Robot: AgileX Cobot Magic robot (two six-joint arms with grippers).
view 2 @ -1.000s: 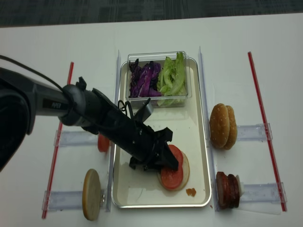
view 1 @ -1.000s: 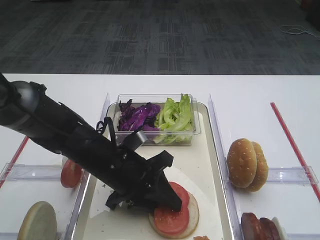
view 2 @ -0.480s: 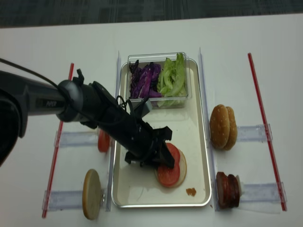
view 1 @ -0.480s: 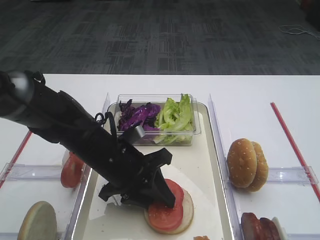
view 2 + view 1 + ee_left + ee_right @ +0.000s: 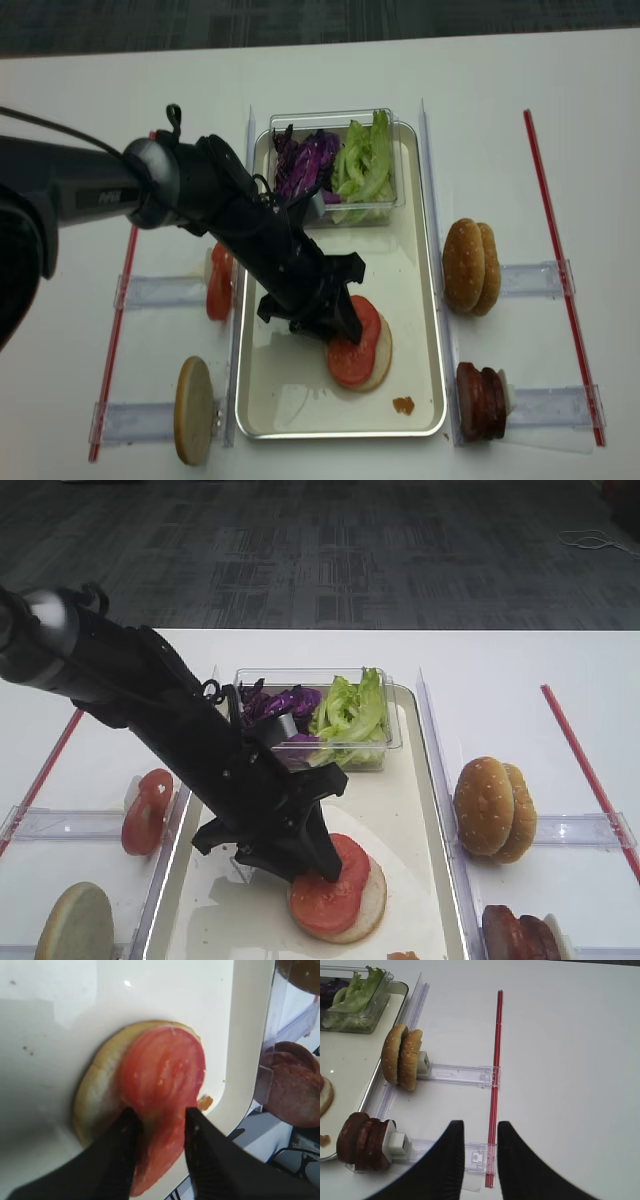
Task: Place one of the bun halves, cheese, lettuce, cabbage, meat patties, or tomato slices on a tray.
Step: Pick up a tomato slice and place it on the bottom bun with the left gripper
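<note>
**Red slice down on the bun, and the stack has slid**

Red against cream is what we see first: one of the tomato slices (image 5: 326, 893) lies on a pale bun half (image 5: 362, 912) in the near part of the tray (image 5: 403, 792). The left gripper (image 5: 159, 1119) reaches down onto it, and the left wrist view shows its two fingers (image 5: 121, 1146) either side of the slice's near edge, touching or very close to it. We cannot say for certain whether they are pinching the tomato or have just let go; the jaws stand part-way apart and have barely widened over the last second.

What has changed is the stack's place. A second ago the bun and tomato sat further right on the tray; they have since shifted left and a little farther away, moving with the arm, whose upper part has swung up and away. That suggests to us the slice is being nudged or settled rather than lifted off, so we judge this placement nearly done (the release is what remains).

Elsewhere, more tomato slices (image 5: 146, 810) wait upright in a holder left of the tray, the lettuce (image 5: 350, 712) and cabbage (image 5: 275, 705) fill the clear box (image 5: 300, 750) at the far end, and the meat patties (image 5: 362, 1141) stand near right. The right gripper (image 5: 479, 1147) hovers unclenched over the white table (image 5: 570, 1060), holding nothing.
</note>
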